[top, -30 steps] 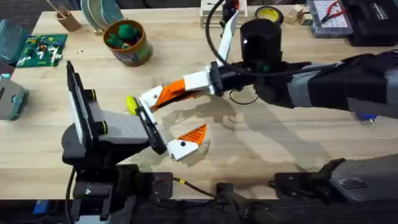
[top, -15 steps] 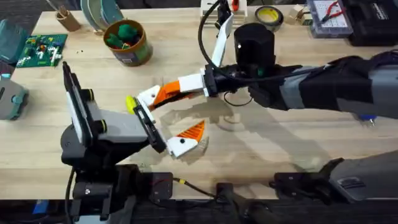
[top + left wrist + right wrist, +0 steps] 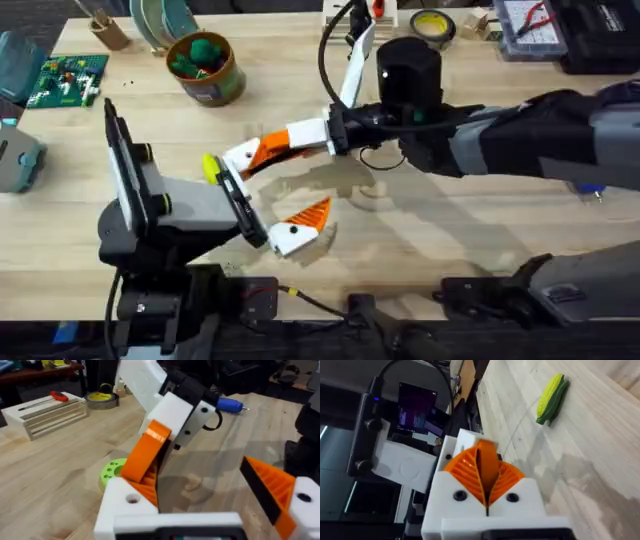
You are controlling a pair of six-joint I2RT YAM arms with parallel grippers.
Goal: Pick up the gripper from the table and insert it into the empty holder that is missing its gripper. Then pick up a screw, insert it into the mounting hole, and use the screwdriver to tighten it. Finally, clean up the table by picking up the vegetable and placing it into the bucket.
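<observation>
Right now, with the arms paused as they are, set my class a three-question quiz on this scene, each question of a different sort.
1. True or false: the vegetable lies inside the bucket.
2. What is the right gripper shut on? A the vegetable; B the gripper; C a screw.
3. Fill in: the left gripper has its fingers ____.

Key: 1 false, it lies on the table. 2 B. 3 open.
</observation>
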